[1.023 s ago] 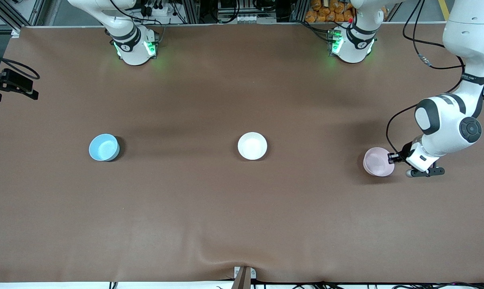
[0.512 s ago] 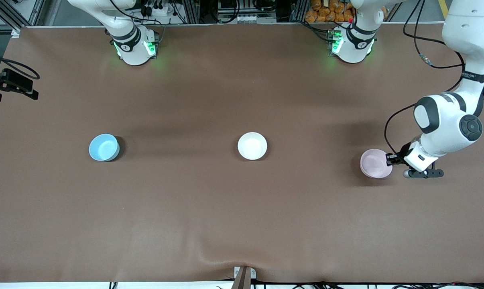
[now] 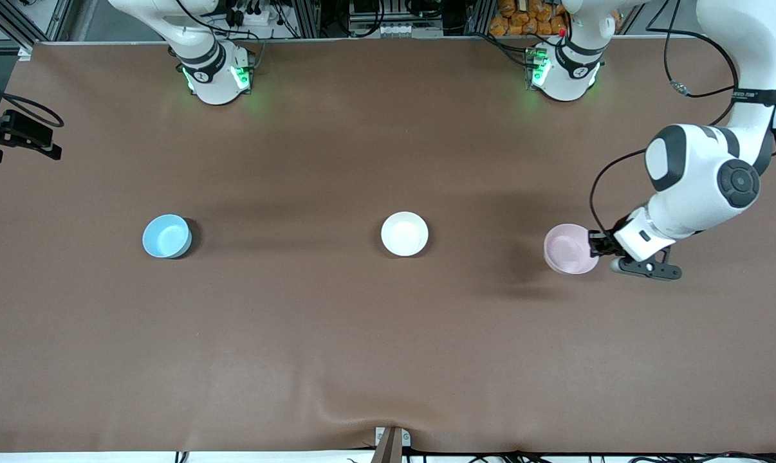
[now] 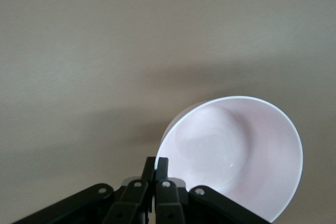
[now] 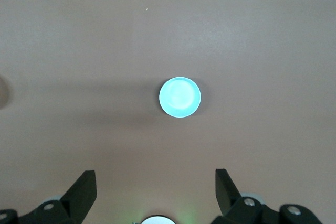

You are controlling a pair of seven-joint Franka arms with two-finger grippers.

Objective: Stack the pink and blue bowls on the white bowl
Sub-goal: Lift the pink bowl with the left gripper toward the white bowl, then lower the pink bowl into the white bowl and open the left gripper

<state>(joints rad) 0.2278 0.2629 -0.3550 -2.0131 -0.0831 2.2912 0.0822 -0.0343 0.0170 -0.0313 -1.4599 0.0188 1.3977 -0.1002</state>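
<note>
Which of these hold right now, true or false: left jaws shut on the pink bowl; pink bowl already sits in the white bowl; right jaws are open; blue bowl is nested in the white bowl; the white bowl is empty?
1. The left gripper has its jaws shut on the pink bowl. True; they pinch its rim.
2. The pink bowl sits in the white bowl. False: it is apart from the white bowl, toward the left arm's end of the table.
3. The right gripper has open jaws. True.
4. The blue bowl is nested in the white bowl. False: it stands alone toward the right arm's end.
5. The white bowl is empty. True.
</note>
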